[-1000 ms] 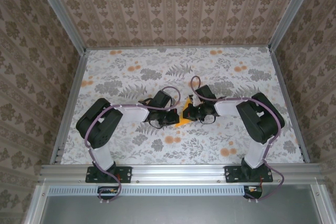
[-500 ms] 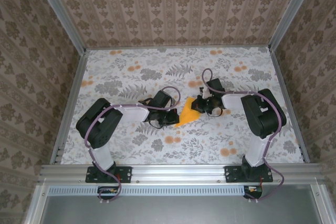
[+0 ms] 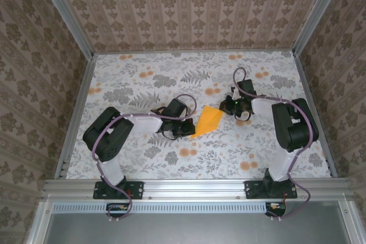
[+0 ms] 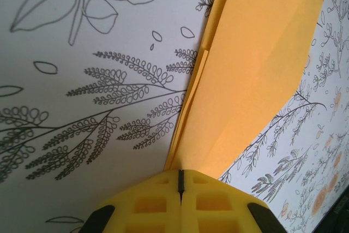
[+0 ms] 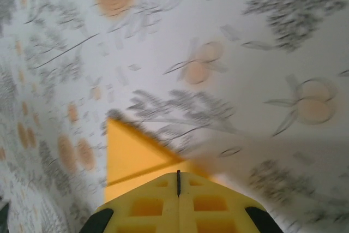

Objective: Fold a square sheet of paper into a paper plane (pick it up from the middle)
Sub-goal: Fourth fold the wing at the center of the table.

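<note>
**Nearly shut: left tool [image 3: 189, 130] pinches folded sheet of paper [image 3: 207, 119] on floral worktop**

Seen from above, the orange-yellow sheet of paper has been folded into a tapering, pointed shape. It lies flat on the floral cloth [image 3: 143, 84] that covers the worktop. Its narrow end sits between the tips of the left tool, and the wider part stretches away from that tool toward the far right.

The left tool's yellow pads [image 4: 147, 205] are pressed together with almost no gap (only a thin dark seam parts them). They clasp the edge of the sheet between them. From the left wrist, the paper [image 4: 256, 69] runs out from between those tips. A long folded flap lies along its left edge, and a slanted crease crosses the upper part.

The right tool [image 3: 227, 107] sits past the paper's wide end, on the side away from the left tool. It is near that end but apart from it. Its pads are also closed tight, with nothing between them. The right wrist picture is blurred, but it shows a pointed corner of the sheet [image 5: 128, 156] lying on the cloth just ahead of that tool's closed tips [image 5: 178, 175].
</note>
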Robot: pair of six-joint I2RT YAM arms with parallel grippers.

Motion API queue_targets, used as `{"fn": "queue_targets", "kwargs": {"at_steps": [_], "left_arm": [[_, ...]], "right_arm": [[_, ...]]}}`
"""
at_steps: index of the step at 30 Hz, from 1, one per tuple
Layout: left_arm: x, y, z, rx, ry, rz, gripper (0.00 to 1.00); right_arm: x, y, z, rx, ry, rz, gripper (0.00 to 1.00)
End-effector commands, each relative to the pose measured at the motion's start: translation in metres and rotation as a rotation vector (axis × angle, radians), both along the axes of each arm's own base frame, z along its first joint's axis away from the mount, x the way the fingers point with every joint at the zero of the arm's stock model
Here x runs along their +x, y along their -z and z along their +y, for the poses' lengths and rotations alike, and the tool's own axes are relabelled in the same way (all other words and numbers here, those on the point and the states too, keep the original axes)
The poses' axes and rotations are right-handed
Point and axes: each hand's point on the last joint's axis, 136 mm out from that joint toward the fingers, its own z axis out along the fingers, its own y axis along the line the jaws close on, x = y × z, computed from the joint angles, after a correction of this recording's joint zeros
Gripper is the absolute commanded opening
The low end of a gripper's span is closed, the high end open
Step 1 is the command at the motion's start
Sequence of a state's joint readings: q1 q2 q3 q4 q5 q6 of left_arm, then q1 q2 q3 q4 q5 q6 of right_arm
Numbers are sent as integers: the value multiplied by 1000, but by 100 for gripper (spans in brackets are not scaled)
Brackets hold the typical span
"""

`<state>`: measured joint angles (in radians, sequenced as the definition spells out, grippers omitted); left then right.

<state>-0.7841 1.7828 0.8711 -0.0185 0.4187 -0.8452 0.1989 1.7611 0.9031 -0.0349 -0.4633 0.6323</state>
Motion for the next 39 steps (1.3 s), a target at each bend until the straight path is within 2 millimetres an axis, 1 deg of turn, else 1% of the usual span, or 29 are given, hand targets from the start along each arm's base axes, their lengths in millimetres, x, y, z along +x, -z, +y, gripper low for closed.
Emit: {"fn": "queue_targets", "kwargs": {"at_steps": [1, 4, 7, 9, 12, 15, 17, 21, 23, 25, 27, 30, 33, 39], "left_arm": [[-22, 36, 35, 173, -10, 97, 0], [-20, 34, 33, 168, -8, 92, 0], [-19, 32, 32, 160, -3, 84, 0], [-19, 31, 31, 157, 3, 80, 0], [-17, 26, 28, 142, 14, 64, 0], [-14, 21, 24, 117, 22, 49, 0], [-11, 14, 18, 81, 34, 24, 0], [4, -16, 0, -33, 43, -62, 0], [12, -29, -6, -72, 19, -105, 6], [17, -37, -12, -105, 2, -142, 8], [16, -37, -18, -116, 14, -148, 9], [14, -30, -24, -122, 54, -131, 8], [12, -19, -22, -98, 81, -115, 5], [7, -6, -23, -101, 143, -98, 2]], "right_arm": [[-22, -14, 22, -16, -50, -15, 5], [-40, -9, 49, 15, -115, 13, 5], [-53, 0, 72, 69, -159, 51, 5], [-60, 7, 82, 92, -186, 81, 5], [-68, 17, 91, 107, -218, 117, 5], [-73, 26, 91, 107, -224, 149, 5], [-76, 34, 88, 83, -220, 179, 5], [-80, 46, 79, 32, -200, 214, 5], [-81, 48, 77, 22, -190, 220, 4], [-81, 50, 75, 18, -181, 223, 5], [-81, 51, 74, 15, -173, 227, 5], [-82, 53, 75, 15, -172, 233, 5], [-83, 55, 74, 11, -172, 241, 4], [-83, 57, 74, 7, -172, 249, 4]]}}
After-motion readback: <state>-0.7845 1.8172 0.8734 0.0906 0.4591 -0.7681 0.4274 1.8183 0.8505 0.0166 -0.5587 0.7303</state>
